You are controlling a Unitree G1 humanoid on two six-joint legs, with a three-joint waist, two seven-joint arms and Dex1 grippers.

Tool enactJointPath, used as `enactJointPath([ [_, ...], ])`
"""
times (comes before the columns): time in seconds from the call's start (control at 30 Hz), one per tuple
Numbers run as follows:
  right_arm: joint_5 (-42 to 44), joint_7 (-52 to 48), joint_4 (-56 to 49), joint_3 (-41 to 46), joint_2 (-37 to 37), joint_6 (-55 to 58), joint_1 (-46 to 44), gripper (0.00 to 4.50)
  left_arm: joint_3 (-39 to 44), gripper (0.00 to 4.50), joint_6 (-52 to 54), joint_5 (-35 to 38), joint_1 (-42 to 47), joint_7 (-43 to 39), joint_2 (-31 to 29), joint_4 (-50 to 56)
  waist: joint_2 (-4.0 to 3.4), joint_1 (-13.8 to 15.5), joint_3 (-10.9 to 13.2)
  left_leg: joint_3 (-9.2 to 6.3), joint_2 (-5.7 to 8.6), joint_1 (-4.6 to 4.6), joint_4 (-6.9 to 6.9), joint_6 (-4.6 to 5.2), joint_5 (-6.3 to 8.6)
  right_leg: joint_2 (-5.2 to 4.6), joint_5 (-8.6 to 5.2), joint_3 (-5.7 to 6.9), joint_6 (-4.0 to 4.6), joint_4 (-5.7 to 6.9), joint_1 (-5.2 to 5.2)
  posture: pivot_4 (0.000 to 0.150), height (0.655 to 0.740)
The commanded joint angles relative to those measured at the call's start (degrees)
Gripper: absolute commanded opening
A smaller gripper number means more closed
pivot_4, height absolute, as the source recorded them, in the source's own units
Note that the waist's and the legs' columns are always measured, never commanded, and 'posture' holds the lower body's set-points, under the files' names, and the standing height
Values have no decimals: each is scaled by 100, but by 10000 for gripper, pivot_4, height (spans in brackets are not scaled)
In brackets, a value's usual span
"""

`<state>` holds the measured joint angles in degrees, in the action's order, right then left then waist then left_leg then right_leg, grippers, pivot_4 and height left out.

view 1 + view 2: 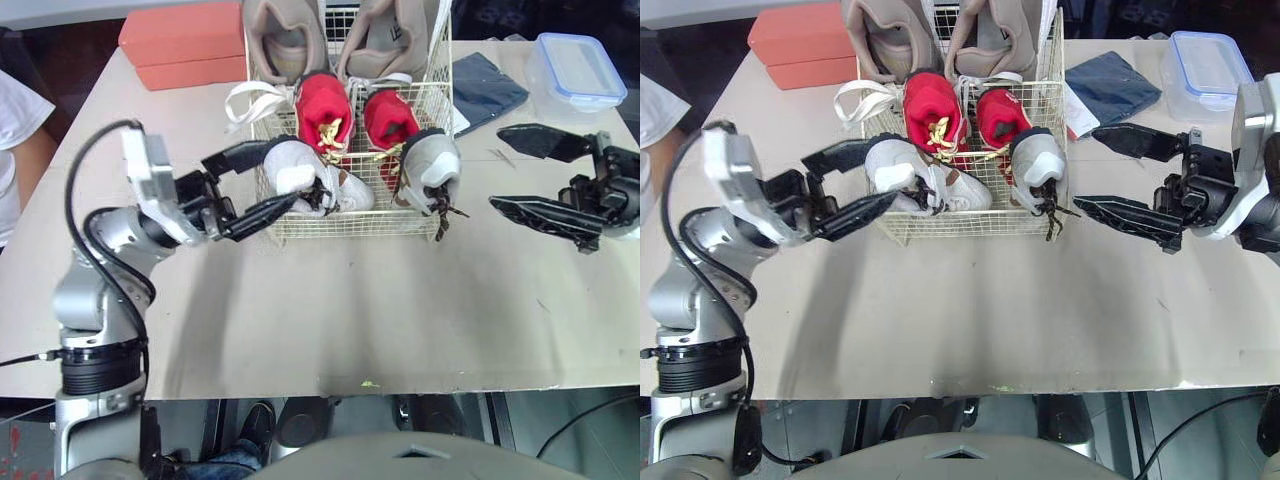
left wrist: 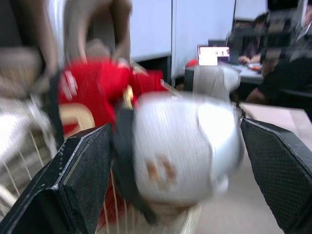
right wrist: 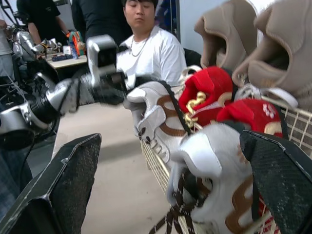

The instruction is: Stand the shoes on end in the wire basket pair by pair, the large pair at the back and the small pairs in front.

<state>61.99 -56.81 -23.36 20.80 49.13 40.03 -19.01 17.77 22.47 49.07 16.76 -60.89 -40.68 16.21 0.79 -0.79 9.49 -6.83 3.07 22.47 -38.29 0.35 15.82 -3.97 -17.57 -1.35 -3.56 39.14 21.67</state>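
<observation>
A wire basket (image 1: 350, 226) stands at the back middle of the table. Two large tan shoes (image 1: 283, 35) stand on end at its back, and a red pair (image 1: 322, 105) sits in front of them. In the front row, a white and grey shoe (image 1: 432, 165) stands at the right, laces hanging over the rim. Its mate (image 1: 300, 178) leans at the front left corner. My left gripper (image 1: 278, 176) is open, one finger on each side of this shoe (image 2: 180, 146). My right gripper (image 1: 496, 168) hangs open and empty just right of the basket.
An orange box (image 1: 185, 45) lies at the back left of the table. A dark blue cloth (image 1: 485, 90) and a blue-rimmed plastic container (image 1: 578, 70) lie at the back right. A person in a white shirt (image 3: 146, 48) sits beyond the table's left side.
</observation>
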Motion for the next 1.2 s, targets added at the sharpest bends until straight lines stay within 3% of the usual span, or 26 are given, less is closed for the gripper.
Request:
enactJointPath([
  [0.03,-63,-16,32,294,-1,-154,171,45000,475,44853,462,458,-293,-128,-421,242,-2,-26,1,-1,-1,2,3,-2,-1,1,0,0,0,-7,1,1500,7400],
  [0.23,-283,-42,132,504,-85,-310,827,45000,1078,44853,635,453,-719,45,-683,82,-6,16,4,-8,0,9,8,-1,0,-2,1,-1,0,-19,1,1500,7400],
  [0.47,-1163,-120,426,519,-251,-947,1733,45000,1234,44853,639,-244,-1819,390,-668,-119,-9,11,5,-8,0,9,8,5,3,-3,1,-13,0,-20,-1,1500,7400],
  [0.7,-2330,-156,813,34,-704,-2025,2371,45000,526,44853,112,-1446,-2484,982,-189,-185,-10,29,4,-7,0,4,11,8,6,-4,1,-17,0,-20,-4,1500,7400],
  [0.93,-2737,-231,1112,-135,-957,-2595,2493,45000,-6,44853,-777,-2146,-2752,1032,381,-336,-14,2,3,-6,0,3,12,-1,2,-5,2,-21,2,-20,-3,1500,7400],
  [1.2,-3352,-534,1672,-290,-906,-3444,2575,45000,-165,44853,-1234,-2515,-2896,1135,557,-563,-16,17,1,-6,0,1,12,19,13,-6,3,-18,3,-20,-6,1500,7400],
])
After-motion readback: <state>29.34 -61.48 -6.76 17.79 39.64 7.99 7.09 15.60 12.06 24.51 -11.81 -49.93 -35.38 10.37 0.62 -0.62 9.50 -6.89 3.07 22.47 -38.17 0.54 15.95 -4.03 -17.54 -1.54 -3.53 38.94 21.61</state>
